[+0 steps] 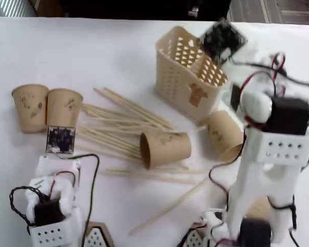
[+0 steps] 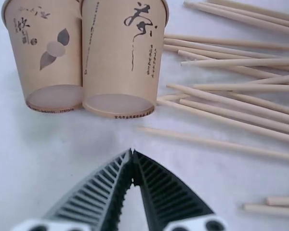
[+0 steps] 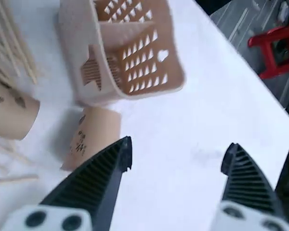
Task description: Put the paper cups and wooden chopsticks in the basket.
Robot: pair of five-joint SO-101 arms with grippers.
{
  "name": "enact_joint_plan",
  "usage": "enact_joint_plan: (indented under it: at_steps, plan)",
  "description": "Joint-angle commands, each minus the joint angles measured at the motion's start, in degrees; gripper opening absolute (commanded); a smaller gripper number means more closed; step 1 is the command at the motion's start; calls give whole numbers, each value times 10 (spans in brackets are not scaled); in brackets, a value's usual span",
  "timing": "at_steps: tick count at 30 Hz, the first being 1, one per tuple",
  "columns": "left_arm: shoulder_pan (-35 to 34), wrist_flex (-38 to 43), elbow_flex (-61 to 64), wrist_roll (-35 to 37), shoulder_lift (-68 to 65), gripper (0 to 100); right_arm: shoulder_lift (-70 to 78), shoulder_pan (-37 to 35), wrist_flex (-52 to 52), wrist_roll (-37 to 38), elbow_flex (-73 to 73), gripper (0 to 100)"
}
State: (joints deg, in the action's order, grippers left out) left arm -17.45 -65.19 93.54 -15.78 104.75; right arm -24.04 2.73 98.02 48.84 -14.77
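Observation:
Two paper cups sit side by side at the left, their bases facing my left gripper, which is shut and empty just short of them. Wooden chopsticks lie scattered across the middle. A third cup lies on its side among them. A fourth cup lies beside the beige basket. My right gripper hangs open and empty above the table next to that cup and the basket.
The right arm's white body rises at the front right, with loose red and black wires. Stray chopsticks lie toward the front edge. A red stool stands off the table. Bare white table stretches at the far left.

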Motion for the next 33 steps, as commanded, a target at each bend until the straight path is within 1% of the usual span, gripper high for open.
enact_joint_plan:
  at_steps: [1,3,5,6,9,12,14,17,24,28,30,33]
  plan:
    - [-3,11,-4,-3,-4,27,-70,29,0,-19,116,267]
    - [-3,11,-4,-3,-4,27,-87,52,-11,-22,176,249]
    - [-3,11,-4,-3,-4,27,-93,90,-38,-11,236,259]
    - [-3,11,-4,-3,-4,27,-92,110,-57,18,264,265]
    - [-3,11,-4,-3,-4,27,-95,167,-118,149,355,287]
    - [-3,11,-4,-3,-4,27,-97,205,-157,256,433,302]
    - [-3,11,-4,-3,-4,27,-95,223,-189,297,474,308]
    - [-3,11,-4,-3,-4,27,-96,226,-251,324,542,309]
    - [-3,11,-4,-3,-4,27,-96,187,-395,323,675,305]
    - [-3,11,-4,-3,-4,27,-94,156,-475,236,713,295]
    - [-3,11,-4,-3,-4,27,-92,147,-496,201,718,245]
    - [-3,11,-4,-3,-4,27,-97,136,-497,173,717,119]
